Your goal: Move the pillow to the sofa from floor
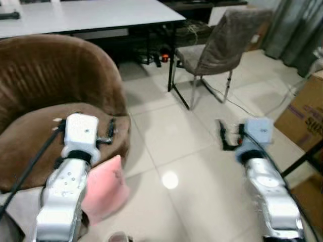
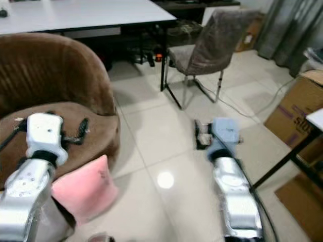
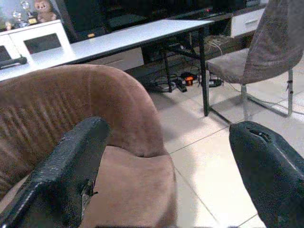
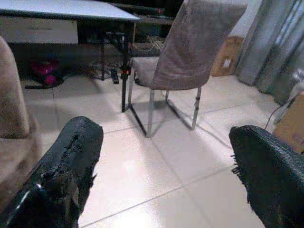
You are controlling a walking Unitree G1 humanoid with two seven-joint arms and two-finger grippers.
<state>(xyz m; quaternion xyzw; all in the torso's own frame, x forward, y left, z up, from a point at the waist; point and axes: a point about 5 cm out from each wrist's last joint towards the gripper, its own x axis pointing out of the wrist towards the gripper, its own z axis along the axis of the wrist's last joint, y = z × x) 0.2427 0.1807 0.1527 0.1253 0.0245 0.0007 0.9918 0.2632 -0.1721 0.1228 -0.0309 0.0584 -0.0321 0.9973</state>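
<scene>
Black fingers of the left gripper (image 3: 166, 175) spread wide, empty, raised over the seat of the brown sofa (image 1: 45, 85); right gripper (image 4: 166, 175) likewise parted, empty, above the pale tiled floor (image 1: 171, 146); pink pillow (image 1: 103, 189) on the floor, leaning against the sofa's front, beneath the left arm; beyond, a grey chair (image 1: 217, 43) beside a white table (image 1: 91, 15); cardboard box (image 1: 305, 118) at right.

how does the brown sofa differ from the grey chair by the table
The brown sofa is low and rounded, its base sitting on the floor; the grey chair is taller and stands on thin metal legs. The sofa has a curved wraparound back; the chair's back is flat and upright. A pink pillow leans against the sofa; nothing leans on the chair. Both seats are unoccupied.
</scene>
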